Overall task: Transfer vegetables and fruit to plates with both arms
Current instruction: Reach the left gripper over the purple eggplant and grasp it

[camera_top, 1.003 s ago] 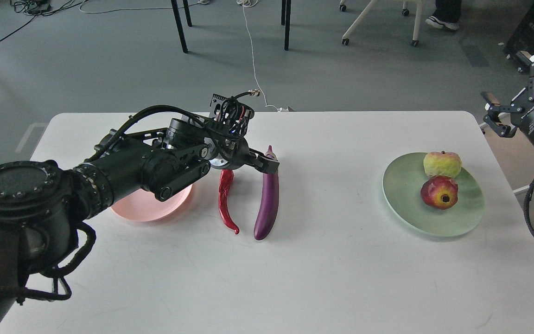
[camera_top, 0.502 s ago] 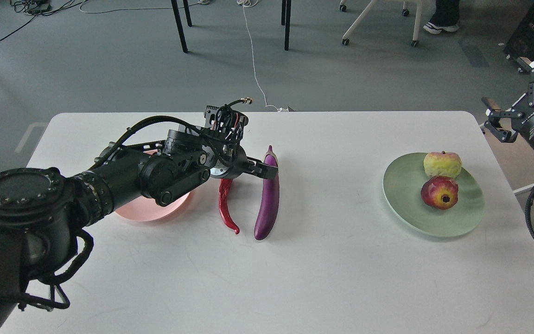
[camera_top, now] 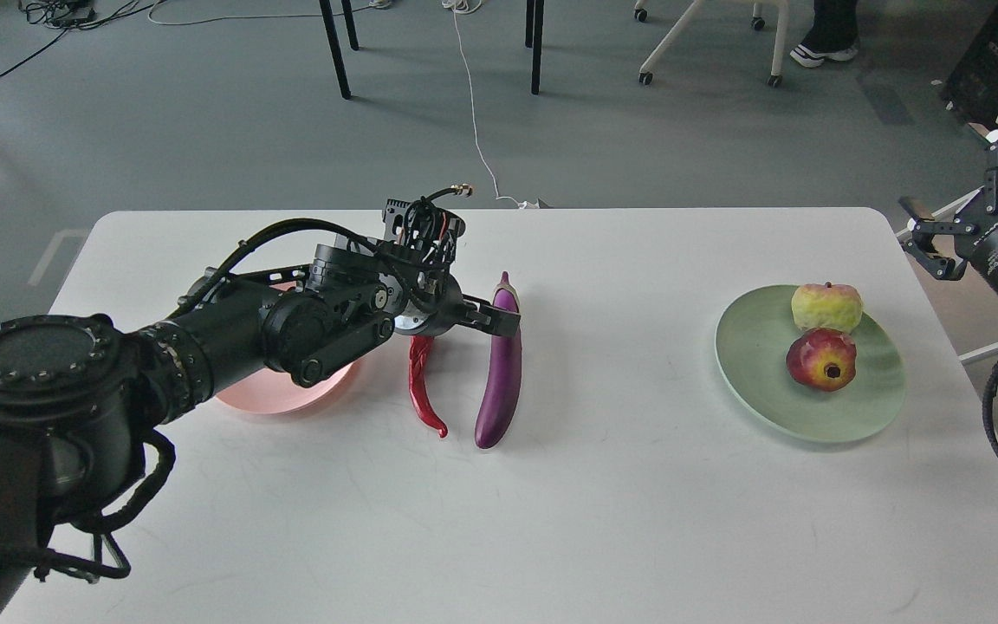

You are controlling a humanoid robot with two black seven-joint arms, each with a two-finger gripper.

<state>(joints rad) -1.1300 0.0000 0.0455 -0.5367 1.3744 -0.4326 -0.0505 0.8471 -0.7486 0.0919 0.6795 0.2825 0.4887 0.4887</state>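
The purple eggplant point(camera_top: 500, 390) and the red chili pepper point(camera_top: 419, 386) lie side by side on the white table point(camera_top: 620, 503), just right of the pink plate point(camera_top: 261, 397). My left arm hides much of that plate. My left gripper point(camera_top: 495, 319) is low over the eggplant's stem end, with one dark finger crossing it. I cannot tell how its jaws stand. The yellow-green fruit point(camera_top: 826, 306) and the dark red fruit point(camera_top: 821, 359) sit on the mint green plate point(camera_top: 811, 420) at the right. My right gripper point(camera_top: 922, 238) is open and empty, raised beyond the table's right edge.
Chair and table legs point(camera_top: 536, 43) stand on the grey floor behind the table, and a white cable point(camera_top: 473, 113) runs to the table's far edge. A person's feet point(camera_top: 824, 39) show at the far right.
My left gripper has come down from just above the eggplant's top onto its stem end. My right gripper has drifted slightly down. The eggplant and chili have not moved.
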